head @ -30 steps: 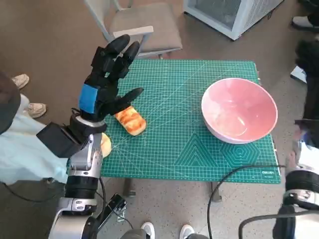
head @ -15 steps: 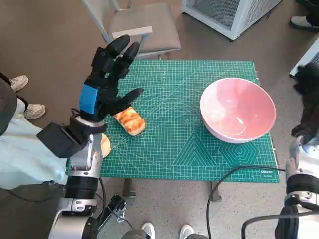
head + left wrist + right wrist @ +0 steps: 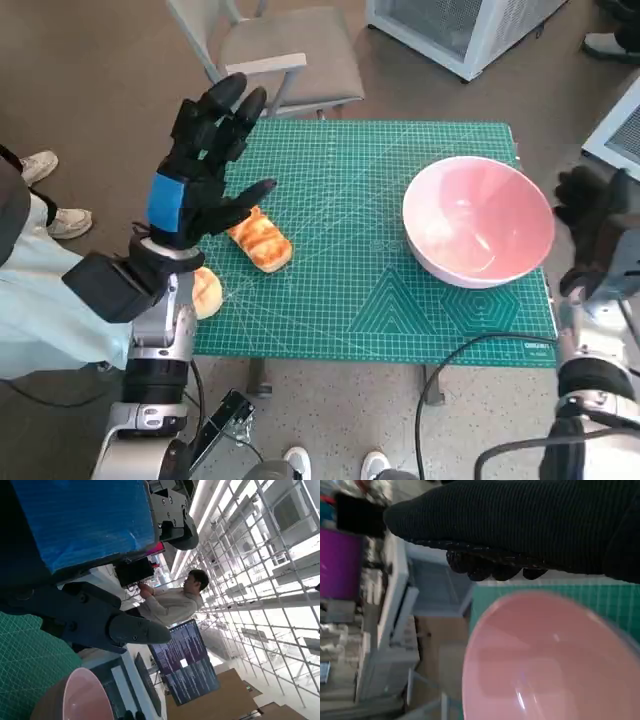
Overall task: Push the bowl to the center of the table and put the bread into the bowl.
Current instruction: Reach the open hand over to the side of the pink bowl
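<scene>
Pink bowl (image 3: 478, 222) is seen at the table's (image 3: 330, 310) three o'clock edge, not yet pushed to centre; the first step is in hand. Right hand (image 3: 598, 228), empty and loosely spread, is held just beside its rim. Left hand (image 3: 200, 165), spread and empty, is raised above the bread (image 3: 260, 240) at nine o'clock. A leftward push is called for next.

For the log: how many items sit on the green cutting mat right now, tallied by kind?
Pink round bowl: 1
Golden-brown striped bread piece: 1
Pale round bun at the mat's edge, partly hidden behind the left forearm: 1
Total: 3 (bread items 2, bowls 1)
</scene>
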Available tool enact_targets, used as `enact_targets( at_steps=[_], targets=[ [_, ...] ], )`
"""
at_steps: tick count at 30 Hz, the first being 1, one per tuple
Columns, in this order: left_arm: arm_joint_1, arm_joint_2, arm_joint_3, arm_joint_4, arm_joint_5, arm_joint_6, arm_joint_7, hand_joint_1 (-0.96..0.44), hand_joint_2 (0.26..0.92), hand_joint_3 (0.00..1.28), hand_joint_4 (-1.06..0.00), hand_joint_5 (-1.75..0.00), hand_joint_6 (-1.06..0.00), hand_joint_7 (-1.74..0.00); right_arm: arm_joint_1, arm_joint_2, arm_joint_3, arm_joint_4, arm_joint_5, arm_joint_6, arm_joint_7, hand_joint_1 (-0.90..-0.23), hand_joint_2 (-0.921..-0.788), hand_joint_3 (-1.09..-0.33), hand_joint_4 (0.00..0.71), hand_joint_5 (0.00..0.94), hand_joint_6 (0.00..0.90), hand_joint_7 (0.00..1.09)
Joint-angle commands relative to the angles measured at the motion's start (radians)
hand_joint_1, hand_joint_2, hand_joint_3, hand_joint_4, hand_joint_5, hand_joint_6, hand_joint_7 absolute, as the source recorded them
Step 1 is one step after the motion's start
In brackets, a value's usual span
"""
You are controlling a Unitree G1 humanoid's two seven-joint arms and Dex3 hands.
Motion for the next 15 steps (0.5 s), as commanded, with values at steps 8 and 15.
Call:
enact_targets(
  at_steps=[8, 15],
  targets=[
    [0.028, 0.026, 0.016, -0.034, -0.012, 0.018, -0.009, -0.44, 0.921, 0.18, -0.31, -0.01, -0.15, -0.51, 0.005, 0.066, -0.008, 0.02, -0.004, 0.055, 0.02, -0.558, -0.921, -0.898, 0.194, 0.003, 0.081, 0.3],
    [0.034, 0.037, 0.021, -0.047, -0.006, 0.026, -0.004, -0.44, 0.921, 0.18, -0.31, -0.01, -0.16, -0.49, -0.012, 0.101, -0.03, 0.02, 0.02, 0.069, 0.046, -0.572, -0.921, -0.873, 0.203, 0.006, 0.097, 0.28]
  ],
)
